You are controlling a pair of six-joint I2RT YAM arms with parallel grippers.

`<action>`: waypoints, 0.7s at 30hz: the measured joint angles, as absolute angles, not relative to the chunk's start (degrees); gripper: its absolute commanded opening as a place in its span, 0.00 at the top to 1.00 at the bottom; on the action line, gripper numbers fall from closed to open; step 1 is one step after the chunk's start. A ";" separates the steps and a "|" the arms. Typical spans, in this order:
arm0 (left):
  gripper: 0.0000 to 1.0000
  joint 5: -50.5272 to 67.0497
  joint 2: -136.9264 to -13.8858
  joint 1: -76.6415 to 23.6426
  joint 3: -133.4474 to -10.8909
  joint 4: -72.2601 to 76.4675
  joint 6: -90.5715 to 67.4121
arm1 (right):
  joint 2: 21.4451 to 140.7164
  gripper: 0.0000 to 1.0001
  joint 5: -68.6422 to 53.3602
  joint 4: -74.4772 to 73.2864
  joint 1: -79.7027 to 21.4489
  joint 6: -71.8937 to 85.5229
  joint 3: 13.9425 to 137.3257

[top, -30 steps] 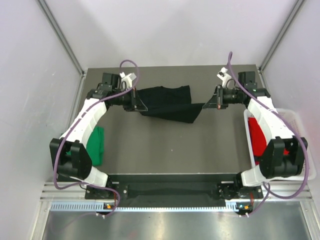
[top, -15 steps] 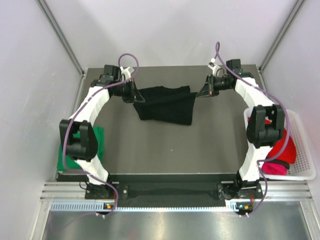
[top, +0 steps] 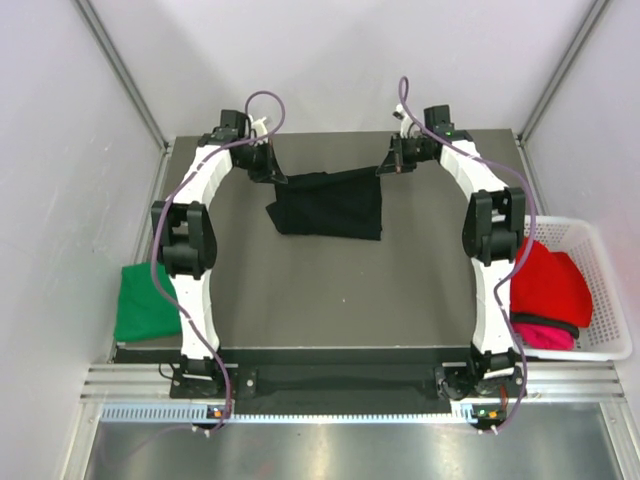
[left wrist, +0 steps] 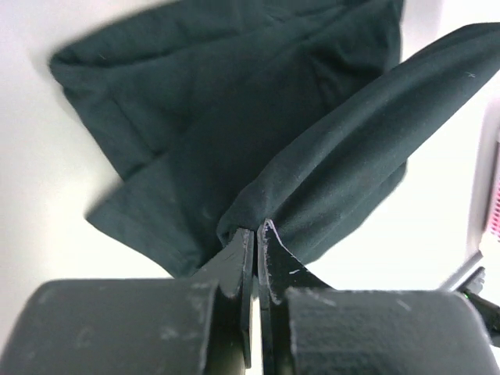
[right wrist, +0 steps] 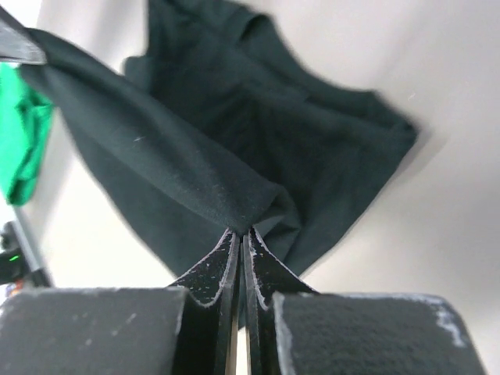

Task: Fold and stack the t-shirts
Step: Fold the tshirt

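The black t-shirt (top: 330,205) lies partly folded at the far middle of the table. My left gripper (top: 276,178) is shut on its far left corner, and my right gripper (top: 384,168) is shut on its far right corner; the far edge is stretched between them, lifted above the table. The left wrist view shows black cloth (left wrist: 312,164) pinched between my fingertips (left wrist: 256,231). The right wrist view shows the same (right wrist: 203,148) at my tips (right wrist: 240,233). A green t-shirt (top: 146,300) lies at the left table edge. A red t-shirt (top: 548,282) sits on a pink one (top: 545,332) in the basket.
A white mesh basket (top: 608,300) stands at the right table edge. Both arms reach far over the table, close to the back wall. Metal frame posts (top: 125,75) stand at the back corners.
Both grippers have carried the black shirt's edge toward the back of the table, folding it into a more compact rectangle. The arms have stretched out, uncovering the green shirt and the basket.
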State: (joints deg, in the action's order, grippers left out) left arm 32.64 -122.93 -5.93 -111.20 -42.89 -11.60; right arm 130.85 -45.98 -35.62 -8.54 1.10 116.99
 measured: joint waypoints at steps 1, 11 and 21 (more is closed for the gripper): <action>1.00 32.40 -123.98 -5.80 -112.46 -43.33 -11.35 | 132.27 1.00 -45.45 -35.46 -8.71 0.71 118.30; 1.00 32.01 -134.19 -5.17 -123.22 -43.09 -9.98 | 138.82 1.00 -41.95 -32.73 -9.37 -0.23 124.97; 1.00 31.75 -142.12 -5.19 -130.82 -38.33 -9.45 | 140.31 1.00 -39.75 -28.82 -9.37 1.17 125.82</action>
State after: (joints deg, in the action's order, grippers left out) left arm 31.75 -142.12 -5.19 -130.82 -38.33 -9.45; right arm 140.31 -39.75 -28.82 -9.37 1.17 125.82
